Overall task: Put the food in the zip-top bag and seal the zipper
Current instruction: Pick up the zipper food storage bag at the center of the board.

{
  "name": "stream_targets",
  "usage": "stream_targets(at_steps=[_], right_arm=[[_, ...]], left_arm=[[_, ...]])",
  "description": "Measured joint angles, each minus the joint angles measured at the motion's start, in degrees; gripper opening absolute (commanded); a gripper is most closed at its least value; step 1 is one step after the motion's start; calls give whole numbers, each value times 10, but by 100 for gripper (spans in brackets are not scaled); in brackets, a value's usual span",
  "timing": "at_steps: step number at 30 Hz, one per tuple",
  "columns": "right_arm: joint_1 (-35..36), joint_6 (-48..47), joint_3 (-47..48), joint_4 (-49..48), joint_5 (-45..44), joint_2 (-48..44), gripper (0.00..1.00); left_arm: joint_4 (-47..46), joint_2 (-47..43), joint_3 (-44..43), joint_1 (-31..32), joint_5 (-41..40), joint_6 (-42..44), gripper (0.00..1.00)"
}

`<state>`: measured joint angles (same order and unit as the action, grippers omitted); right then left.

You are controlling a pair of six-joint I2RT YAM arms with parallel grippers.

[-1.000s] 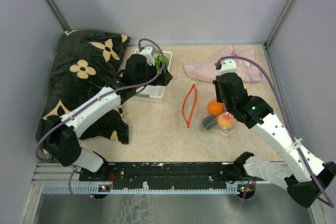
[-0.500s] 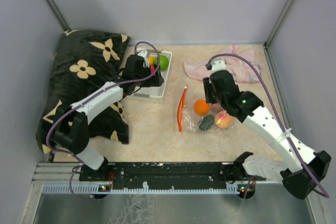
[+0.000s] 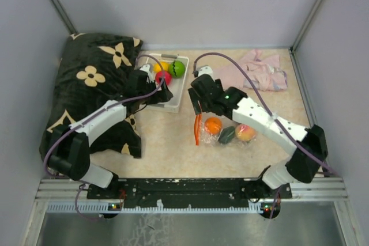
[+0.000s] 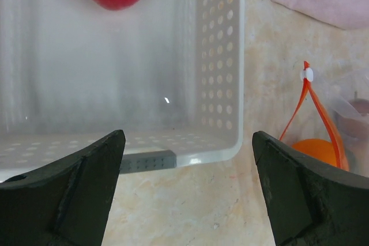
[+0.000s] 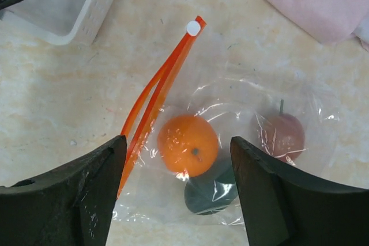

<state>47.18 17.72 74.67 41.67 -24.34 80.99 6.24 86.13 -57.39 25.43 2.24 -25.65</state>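
Observation:
The clear zip-top bag [image 3: 228, 133] lies flat on the table and holds an orange fruit [image 5: 188, 144], a dark green piece [image 5: 210, 193] and a peach-red fruit [image 5: 282, 133]. Its red-orange zipper [image 5: 154, 103] gapes slightly, with a white slider at the far end. My right gripper [image 5: 177, 155] hovers open over the bag, its fingers on either side of the orange fruit and touching nothing. More food lies in the white basket [image 3: 173, 99]: a yellow piece [image 3: 162, 65], a red one [image 3: 163, 77] and a green one [image 3: 177, 68]. My left gripper [image 4: 187, 182] stands open and empty over the basket's near corner.
A black pillow with a tan flower print [image 3: 92, 90] fills the left side next to the basket. A pink cloth [image 3: 256, 73] lies at the back right, just beyond the bag. Grey walls close in the table on three sides.
My right gripper has opened and swung left over the bag's mouth side, and the bag has shifted left with it. My left gripper has drawn back from over the basket to its near edge.

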Motion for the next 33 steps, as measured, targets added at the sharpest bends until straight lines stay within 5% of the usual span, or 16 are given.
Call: stream_targets(at_steps=[18,33], right_arm=[[68,49,73,67,-128,233,73],[74,73,76,142,-260,252,13]], left_arm=[[-15,-139,130,-1,42,-46,92],[-12,-163,133,29,60,-46,90]])
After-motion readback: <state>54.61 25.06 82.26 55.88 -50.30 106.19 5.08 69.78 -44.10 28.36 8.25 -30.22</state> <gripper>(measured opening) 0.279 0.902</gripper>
